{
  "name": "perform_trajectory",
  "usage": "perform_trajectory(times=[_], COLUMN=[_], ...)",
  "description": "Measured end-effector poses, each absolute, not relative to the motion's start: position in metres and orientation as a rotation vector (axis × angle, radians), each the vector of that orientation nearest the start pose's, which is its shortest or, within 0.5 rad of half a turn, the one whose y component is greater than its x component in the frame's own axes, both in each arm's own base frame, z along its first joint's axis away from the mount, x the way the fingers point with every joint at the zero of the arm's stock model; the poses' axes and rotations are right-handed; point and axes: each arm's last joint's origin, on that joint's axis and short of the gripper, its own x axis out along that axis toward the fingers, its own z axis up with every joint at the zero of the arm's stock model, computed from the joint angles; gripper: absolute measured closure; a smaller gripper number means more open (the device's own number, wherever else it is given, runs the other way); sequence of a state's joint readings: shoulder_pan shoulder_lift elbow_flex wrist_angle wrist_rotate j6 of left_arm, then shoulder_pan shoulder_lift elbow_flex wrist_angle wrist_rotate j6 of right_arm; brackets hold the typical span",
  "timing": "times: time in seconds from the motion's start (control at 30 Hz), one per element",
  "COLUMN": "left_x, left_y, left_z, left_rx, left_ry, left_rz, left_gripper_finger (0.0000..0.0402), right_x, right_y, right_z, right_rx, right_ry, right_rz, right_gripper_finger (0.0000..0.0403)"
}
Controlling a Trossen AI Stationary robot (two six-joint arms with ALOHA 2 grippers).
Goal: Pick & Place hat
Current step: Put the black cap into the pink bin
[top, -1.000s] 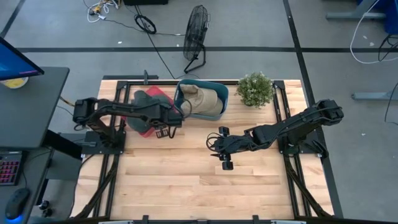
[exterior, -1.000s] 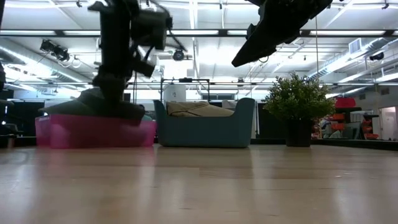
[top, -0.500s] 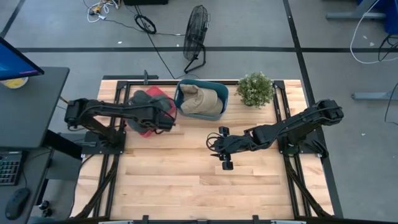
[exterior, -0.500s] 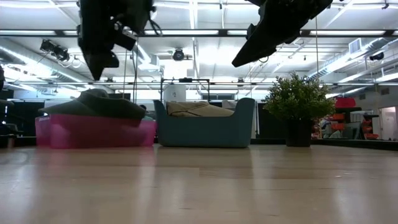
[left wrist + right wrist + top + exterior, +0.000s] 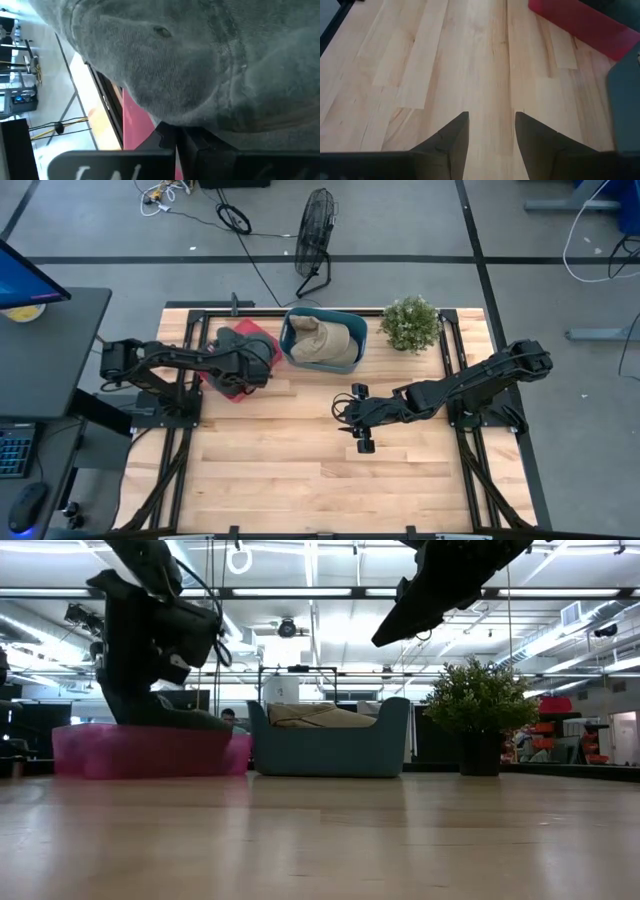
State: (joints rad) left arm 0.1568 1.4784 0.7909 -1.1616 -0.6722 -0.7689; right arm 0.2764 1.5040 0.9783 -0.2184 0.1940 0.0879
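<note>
A grey hat (image 5: 236, 340) lies in the pink bin (image 5: 228, 387) at the table's far left, resting on the bin's rim and inside. My left gripper (image 5: 258, 367) is down on the hat's right side and shut; in the left wrist view the hat (image 5: 190, 60) fills the upper right of the picture. A tan hat (image 5: 322, 340) sits in the blue basket (image 5: 345, 363) beside the bin. My right gripper (image 5: 362, 420) hangs open above the middle of the table, holding nothing. My left gripper (image 5: 178, 131) has its shut fingertips in the grey fabric at the hat's lower edge (image 5: 210, 126), over the pink bin's wall (image 5: 131, 125). It comes from above, slanting in from the left. The gripper hides how many layers are pinched. The hat still rests in the bin.
A potted plant (image 5: 410, 323) stands at the far right of the table, next to the blue basket (image 5: 330, 750). A floor fan (image 5: 316, 230) stands beyond the far edge. Bare wood (image 5: 470, 60) spreads over the table's near half under my right gripper (image 5: 491, 131).
My left gripper has moved from beside the blue basket toward the table's left edge, risen, then come down onto the grey hat and shut there. The hat's flat spread over the bin is now partly pushed down and covered by the gripper.
</note>
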Motion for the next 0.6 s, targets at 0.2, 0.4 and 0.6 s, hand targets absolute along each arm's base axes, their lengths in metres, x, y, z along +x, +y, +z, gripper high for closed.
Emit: perform_trajectory(times=[0.2,0.4,0.6], left_x=[0.1909,0.1998,0.1968], left_y=[0.0537,0.0562,0.0515], left_z=[0.1674,0.1653,0.1742], left_rx=[-0.035,0.020,0.008], left_ry=[1.499,1.475,1.518], left_rz=[1.163,1.059,1.060], left_gripper_finger=[0.0398,0.0398,0.0399], right_x=[0.3047,0.3049,0.3049], right_y=[0.0807,0.0807,0.0807], right_z=[0.2308,0.2309,0.2309], right_rx=[-0.090,-0.100,-0.110], right_ry=[0.725,0.723,0.723], right_rz=[0.047,0.050,0.054], right_gripper_finger=[0.0239,0.0239,0.0239])
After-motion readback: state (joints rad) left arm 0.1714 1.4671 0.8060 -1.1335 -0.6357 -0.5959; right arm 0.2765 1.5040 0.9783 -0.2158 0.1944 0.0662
